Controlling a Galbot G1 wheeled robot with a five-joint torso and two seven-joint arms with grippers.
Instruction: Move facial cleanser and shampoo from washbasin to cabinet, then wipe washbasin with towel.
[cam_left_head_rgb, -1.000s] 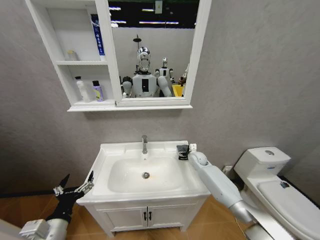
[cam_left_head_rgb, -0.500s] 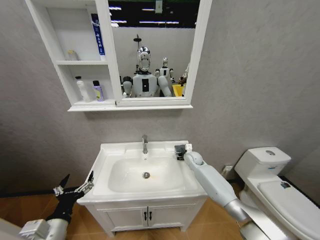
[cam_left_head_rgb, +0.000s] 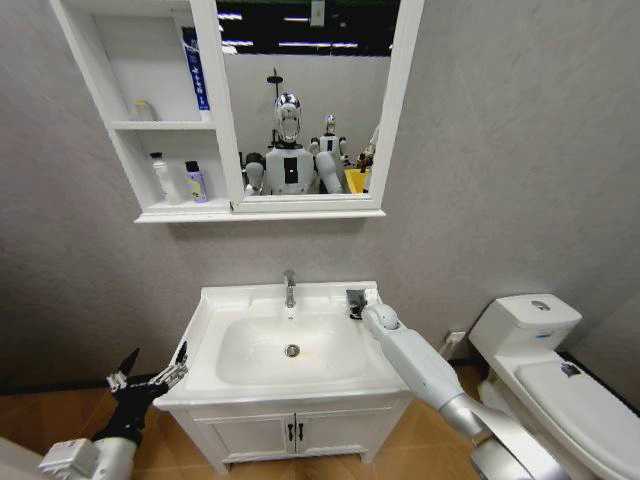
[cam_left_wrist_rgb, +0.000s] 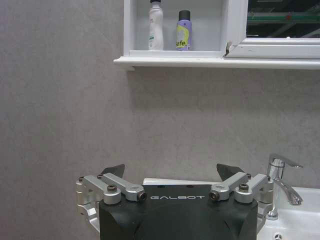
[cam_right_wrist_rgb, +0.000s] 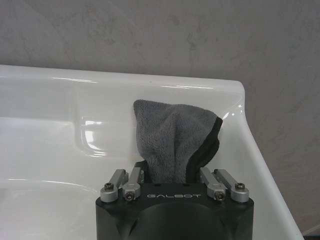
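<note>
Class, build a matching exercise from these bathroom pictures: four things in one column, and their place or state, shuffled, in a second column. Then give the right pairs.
Things:
1. towel
2. left gripper
3. purple bottle
4. blue-and-white tube

Place or state:
A. top compartment of the cabinet
B. jaws open, beside the washbasin's left edge
C. held in the right gripper on the washbasin's back right corner
D. bottom compartment of the cabinet

Pairs: 1-C, 2-B, 3-D, 4-A

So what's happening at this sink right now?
The right tool is shut on the grey towel at the back right corner of the washbasin. Two bottles stand on the cabinet's bottom shelf. The left tool hangs open, low beside the basin's left edge.
</note>
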